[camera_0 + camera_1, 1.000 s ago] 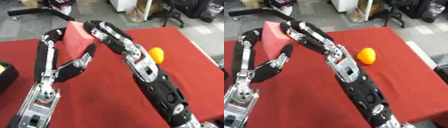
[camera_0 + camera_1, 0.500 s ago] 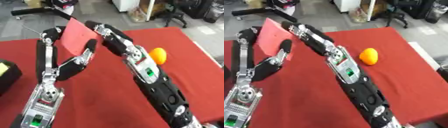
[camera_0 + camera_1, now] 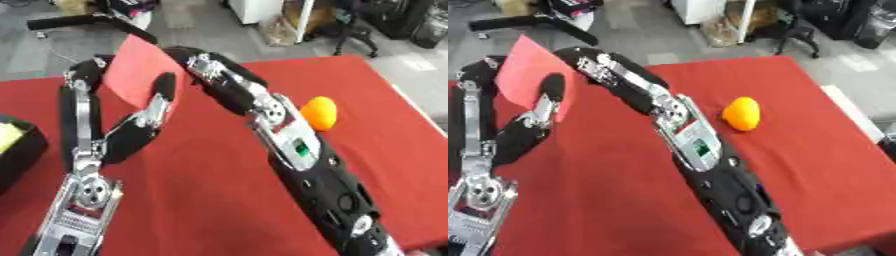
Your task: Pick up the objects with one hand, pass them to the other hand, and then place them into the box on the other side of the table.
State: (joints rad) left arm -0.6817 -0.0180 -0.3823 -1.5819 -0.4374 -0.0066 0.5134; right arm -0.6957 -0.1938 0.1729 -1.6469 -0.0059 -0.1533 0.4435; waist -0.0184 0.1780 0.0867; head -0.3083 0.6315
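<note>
A flat red block is held up above the red table, tilted on its corner. My left hand is shut on it, with fingers behind its left edge and the thumb in front of its right side. My right hand reaches in from the right and meets the block's upper right edge; its fingers are hidden behind the block. An orange rounded object lies on the table to the right of my right arm.
A black box with something yellow inside sits at the table's left edge. Beyond the far edge are a grey floor, a black office chair and cartons. The table's right edge runs well to the right of the orange object.
The red block has tipped to show its flat face and drifted slightly left with my left hand. My right hand has stayed at its right edge.
</note>
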